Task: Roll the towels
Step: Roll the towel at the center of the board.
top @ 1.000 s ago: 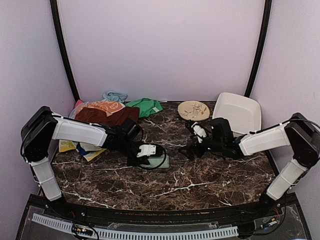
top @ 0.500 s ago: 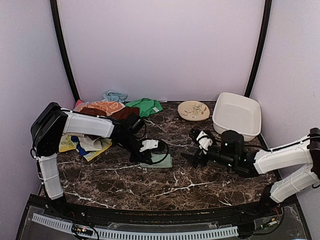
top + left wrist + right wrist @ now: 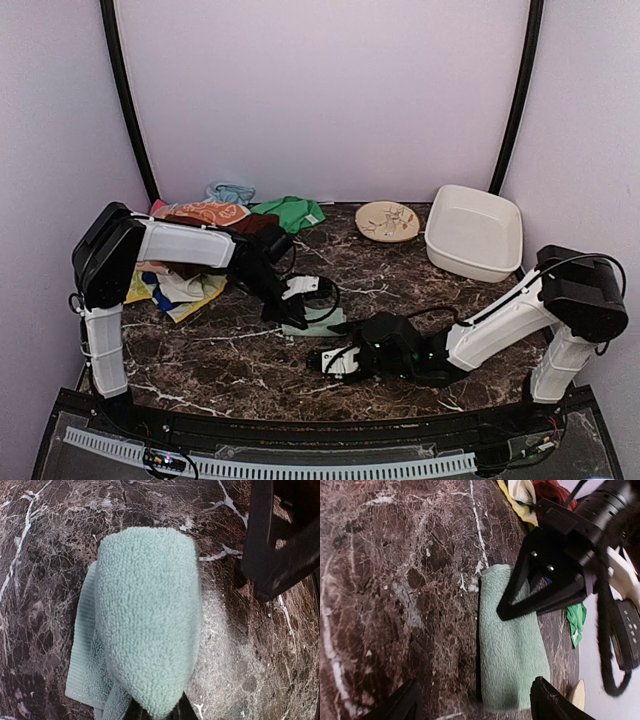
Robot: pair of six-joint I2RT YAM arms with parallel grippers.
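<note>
A pale mint-green towel (image 3: 322, 321) lies folded on the marble table, left of centre. My left gripper (image 3: 290, 308) is shut on its near end; in the left wrist view the towel (image 3: 150, 620) bulges out over the jaws (image 3: 156, 713). My right gripper (image 3: 330, 361) is open and empty, low over the table just in front of the towel. In the right wrist view the towel (image 3: 512, 660) lies between its spread fingers, under the left gripper's black fingers (image 3: 545, 590). The dark maroon towel (image 3: 252, 222) sits at the back left, partly hidden by my left arm.
A pile of towels lies at the back left: orange (image 3: 205, 212), green (image 3: 292, 212), blue (image 3: 230, 190), and yellow and white ones (image 3: 175, 290). A white tub (image 3: 475, 232) and a patterned plate (image 3: 387, 220) stand at the back right.
My right arm has swung from the middle right down and leftward, ending low in front of the mint towel. My left gripper has stayed at the towel, shifting slightly right.
</note>
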